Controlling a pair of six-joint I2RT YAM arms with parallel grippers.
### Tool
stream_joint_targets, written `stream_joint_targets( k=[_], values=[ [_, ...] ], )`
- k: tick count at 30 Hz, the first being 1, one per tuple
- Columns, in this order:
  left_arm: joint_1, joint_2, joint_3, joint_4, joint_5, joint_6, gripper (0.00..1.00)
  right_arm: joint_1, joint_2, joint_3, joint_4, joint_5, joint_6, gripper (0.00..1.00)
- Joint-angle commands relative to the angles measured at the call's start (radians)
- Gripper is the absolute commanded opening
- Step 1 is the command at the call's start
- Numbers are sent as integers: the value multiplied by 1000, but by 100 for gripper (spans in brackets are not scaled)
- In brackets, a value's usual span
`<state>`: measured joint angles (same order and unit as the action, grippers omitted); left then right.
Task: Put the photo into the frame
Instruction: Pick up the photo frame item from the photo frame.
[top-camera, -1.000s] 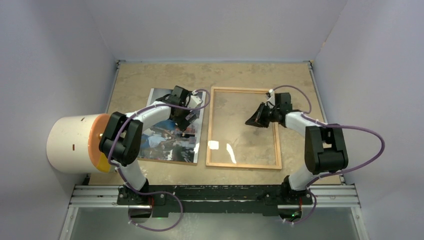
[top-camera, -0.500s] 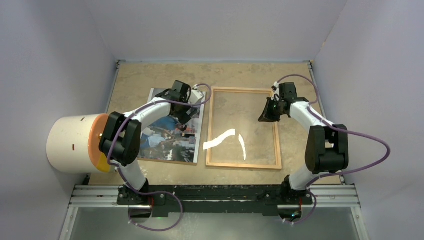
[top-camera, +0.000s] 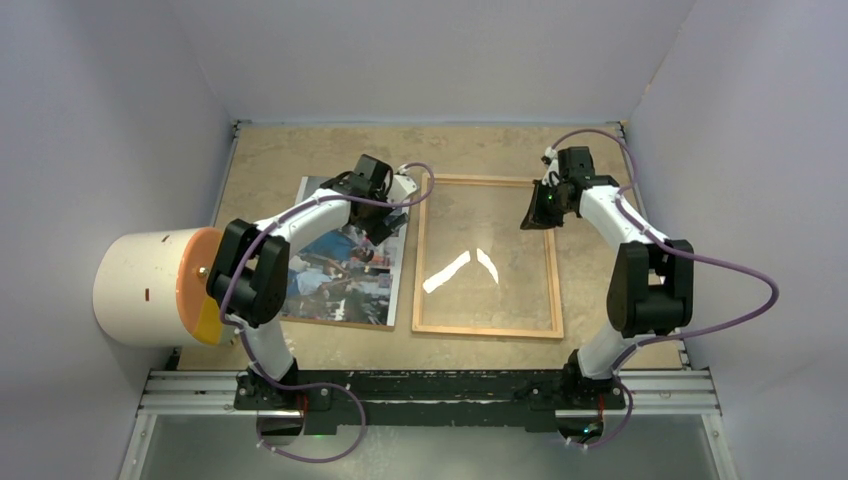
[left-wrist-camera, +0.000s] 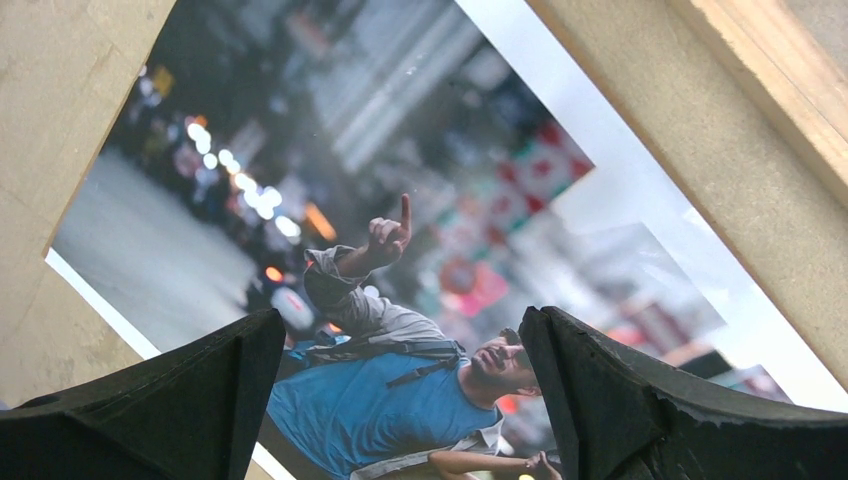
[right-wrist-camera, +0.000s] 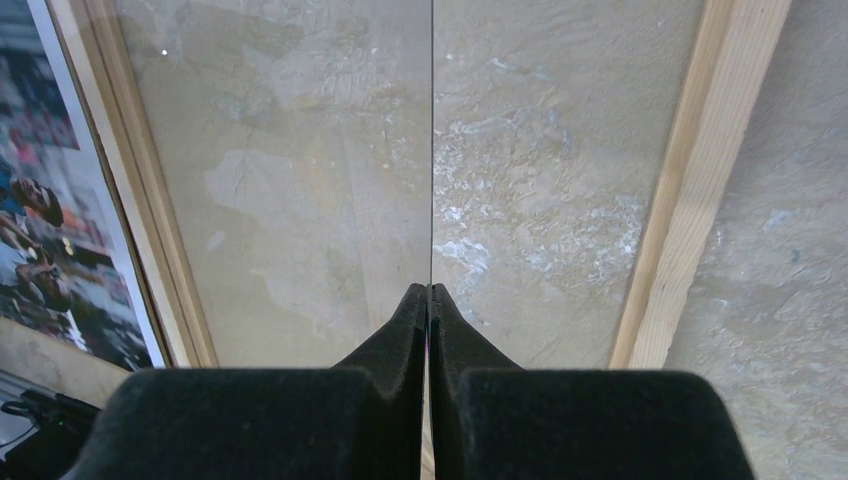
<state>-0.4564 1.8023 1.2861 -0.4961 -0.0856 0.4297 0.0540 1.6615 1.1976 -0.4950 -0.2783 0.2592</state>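
The photo (top-camera: 340, 265), a glossy print of a man in a blue shirt, lies face up on the left of the table. My left gripper (top-camera: 384, 226) hovers open over its far right corner, and in the left wrist view (left-wrist-camera: 400, 400) the print (left-wrist-camera: 380, 180) shows between both fingers. The light-wood frame (top-camera: 487, 329) lies to the right of the photo. My right gripper (top-camera: 534, 214) is at the frame's far right corner, shut on the thin edge of the glass pane (right-wrist-camera: 432, 150). That edge runs straight out from the gripper's fingertips (right-wrist-camera: 430, 292).
A white cylinder with an orange end (top-camera: 140, 288) lies at the left table edge. A brown strip (top-camera: 330, 321) shows under the photo's near edge. Grey walls enclose the table on three sides. The frame's moulding (left-wrist-camera: 770, 60) passes close to the left gripper.
My right gripper moved from mid-frame toward the frame's far right corner, and the glass reflections shifted. My left gripper moved slightly toward the photo's far right corner.
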Motion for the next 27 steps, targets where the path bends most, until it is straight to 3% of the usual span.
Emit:
stream_joint_targets(
  k=[1,17,27],
  values=[
    [-8,3,39,-12,8,-8,100,4,0,49,-41,5,-36,0],
    [-26,13,40,-8,1,-8,100,4,-26,56,-88,-20,-52,0],
    [-74,59,112,-21,195,-120,100,-18,-130,-16,10,-230,37,0]
  ],
)
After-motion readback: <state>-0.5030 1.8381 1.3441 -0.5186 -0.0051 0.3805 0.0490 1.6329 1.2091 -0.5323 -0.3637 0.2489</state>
